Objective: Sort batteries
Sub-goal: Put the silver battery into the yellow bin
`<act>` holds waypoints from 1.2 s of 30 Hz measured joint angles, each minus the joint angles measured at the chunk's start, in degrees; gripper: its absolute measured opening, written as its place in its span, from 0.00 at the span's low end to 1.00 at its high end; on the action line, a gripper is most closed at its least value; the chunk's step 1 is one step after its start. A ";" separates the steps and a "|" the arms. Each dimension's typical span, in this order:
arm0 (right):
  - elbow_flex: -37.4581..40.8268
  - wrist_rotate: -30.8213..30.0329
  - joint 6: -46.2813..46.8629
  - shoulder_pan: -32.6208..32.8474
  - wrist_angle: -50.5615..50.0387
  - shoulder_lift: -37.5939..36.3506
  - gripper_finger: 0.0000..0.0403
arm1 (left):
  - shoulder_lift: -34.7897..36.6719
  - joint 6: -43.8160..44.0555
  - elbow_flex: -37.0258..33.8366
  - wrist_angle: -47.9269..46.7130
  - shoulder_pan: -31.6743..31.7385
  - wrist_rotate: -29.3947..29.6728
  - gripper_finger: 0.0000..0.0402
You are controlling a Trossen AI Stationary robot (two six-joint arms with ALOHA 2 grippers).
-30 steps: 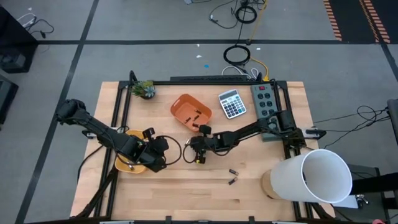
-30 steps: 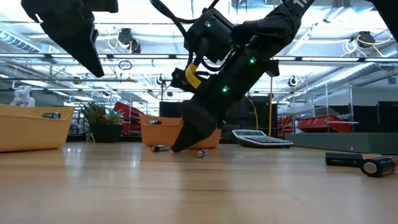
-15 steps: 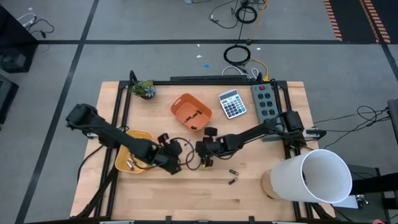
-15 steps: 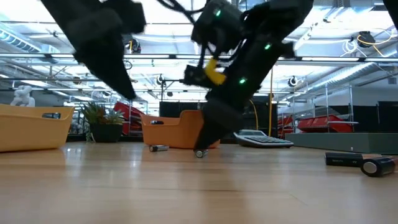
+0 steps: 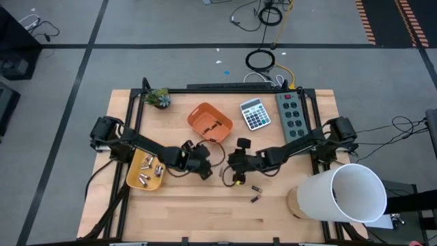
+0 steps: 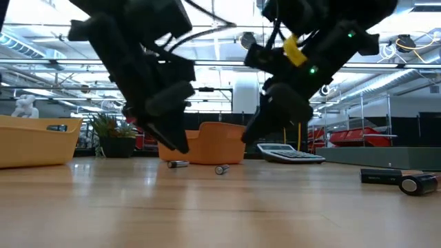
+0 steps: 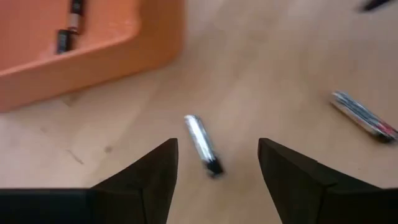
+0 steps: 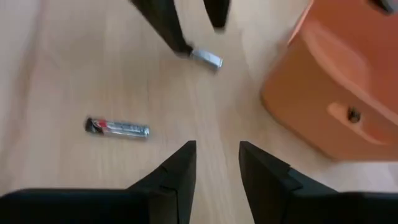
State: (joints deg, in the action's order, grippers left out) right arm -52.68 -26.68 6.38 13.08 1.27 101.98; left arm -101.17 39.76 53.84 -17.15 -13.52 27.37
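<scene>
Item 1, left gripper [image 7: 214, 163]: we are seeing it hanging low over the wooden table [image 5: 205, 212], fingers spread wide and holding nothing. A silvery battery [image 7: 203, 144] is lying on the wood directly ahead of the gap between its fingers, not touching either one.

Item 2, orange bin [image 5: 209, 122]: it is sitting just beyond the left gripper. In the left wrist view two dark batteries [image 7: 68, 28] are lying inside it. In the low view it is showing behind and between both arms.

Item 3, second loose battery [image 7: 364, 116]: silvery with a red end, it is lying off to one side of the left gripper, apart from the first.

Item 4, right gripper [image 8: 217, 162]: we are finding it close beside the left gripper, fingers narrowly parted and holding nothing. The red-ended battery is lying ahead of it and to one side; the orange bin is standing just ahead on the other side.

Item 5, yellow tray [image 5: 134, 178]: it is resting behind the left gripper, under that arm, with several silvery batteries [image 5: 148, 169] in it.

Item 6, two dark batteries [image 5: 255, 193]: they are lying on the table just past the right gripper, toward the front edge.

Item 7, calculator [image 5: 255, 113]: it is lying beyond the right gripper, beside the orange bin.
</scene>
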 joint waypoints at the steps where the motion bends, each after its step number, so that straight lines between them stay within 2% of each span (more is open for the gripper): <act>1: 1.09 0.07 0.02 -0.12 1.50 -1.07 0.28 | -0.01 0.03 -0.01 0.04 0.70 0.09 0.58; 6: 3.96 0.00 0.01 -0.60 2.25 -4.22 0.28 | -0.41 -0.13 -0.01 0.85 3.65 -1.05 0.54; 13: 3.88 0.48 -0.61 -0.67 3.26 -4.16 0.28 | -5.84 -2.61 0.14 5.28 4.66 -7.94 0.41; 16: 3.88 1.14 -0.90 -0.66 4.00 -4.16 0.28 | -7.35 -4.27 0.41 5.22 4.61 -8.46 0.30; 19: 3.88 1.26 -0.86 -0.66 4.15 -4.16 0.28 | -6.81 -6.09 0.41 3.67 4.01 -9.60 0.11; 21: 3.88 1.27 -0.86 -0.66 4.40 -4.14 0.28 | -5.15 -7.75 0.33 2.43 3.58 -10.59 0.06; 24: 3.88 2.30 -1.10 -0.66 4.60 -3.71 0.28 | -1.41 -8.62 1.18 -4.75 2.33 -12.50 0.06; 29: 3.86 9.31 -5.11 -0.57 9.75 -0.24 0.28 | 8.47 -6.10 4.34 -17.33 -0.30 -12.17 0.06; 33: 3.88 13.39 -6.40 -0.57 13.95 3.57 0.28 | 15.86 0.16 5.46 -27.52 -3.76 -11.87 0.06; 36: 3.88 13.38 -6.43 -0.72 13.92 4.97 0.28 | 20.32 8.46 5.88 -37.91 -7.04 -12.79 0.06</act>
State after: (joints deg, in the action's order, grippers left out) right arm -48.80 -13.29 -0.06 12.36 15.19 106.95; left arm -80.86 48.22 59.71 -55.06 -20.56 14.58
